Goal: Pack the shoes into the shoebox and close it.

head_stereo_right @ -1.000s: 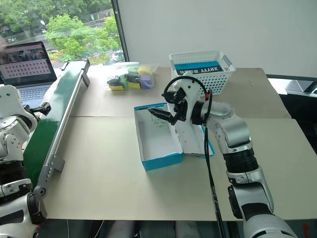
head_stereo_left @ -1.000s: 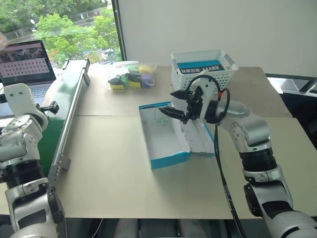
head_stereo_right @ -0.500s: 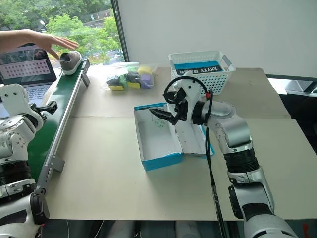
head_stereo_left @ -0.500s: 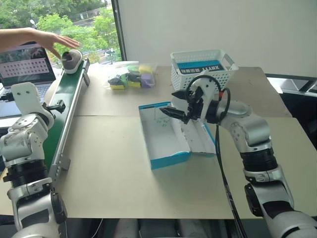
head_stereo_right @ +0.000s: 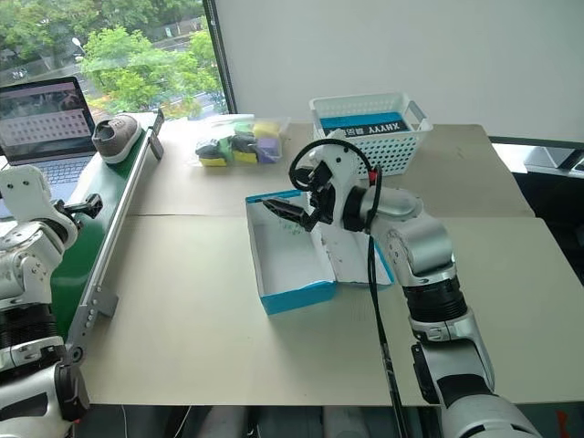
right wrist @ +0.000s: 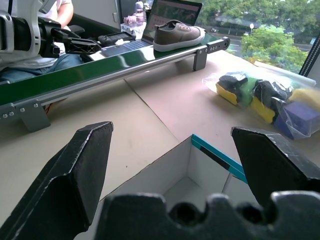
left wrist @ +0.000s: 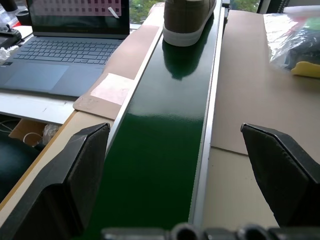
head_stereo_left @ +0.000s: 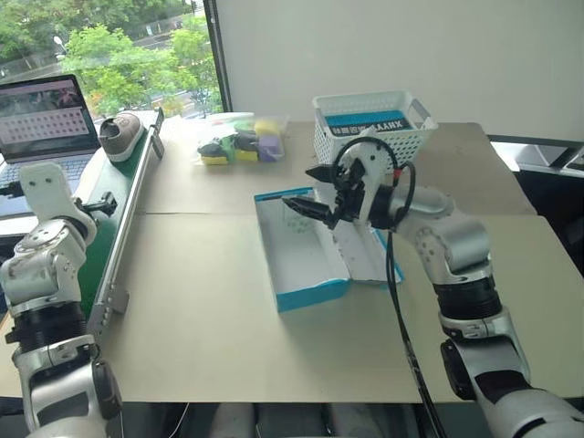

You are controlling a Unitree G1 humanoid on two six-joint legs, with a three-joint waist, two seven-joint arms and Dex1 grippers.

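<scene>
At the far left a laptop (head_stereo_left: 41, 114) runs off the picture's edge, and the left gripper (left wrist: 187, 165) hangs over the near part of the green conveyor belt (head_stereo_left: 109, 214) with its fingers spread wide and nothing between them. One grey shoe (head_stereo_left: 119, 135) sits at the belt's far end, its long axis along the belt and the opening at the near end; the wrist view cuts off its upper part, and a second shoe cannot be made out. The bare belt lies open between shoe and gripper, with raised metal rails on both sides. Beyond, on the table (head_stereo_left: 201, 310), lies a clear bag of coloured items (head_stereo_left: 239, 141), its contents hard to tell. The blue shoebox (head_stereo_left: 301, 251) lies open mid-table, its long axis running away from the robot, white inside empty, lid folded out flat to its right. The right gripper (head_stereo_left: 310, 190) hovers above the box's far end, fingers wide apart and empty, its arm covering part of the lid. Behind stands a white basket (head_stereo_left: 372, 123). Wide bare tabletop surrounds the box in front and to its left.
</scene>
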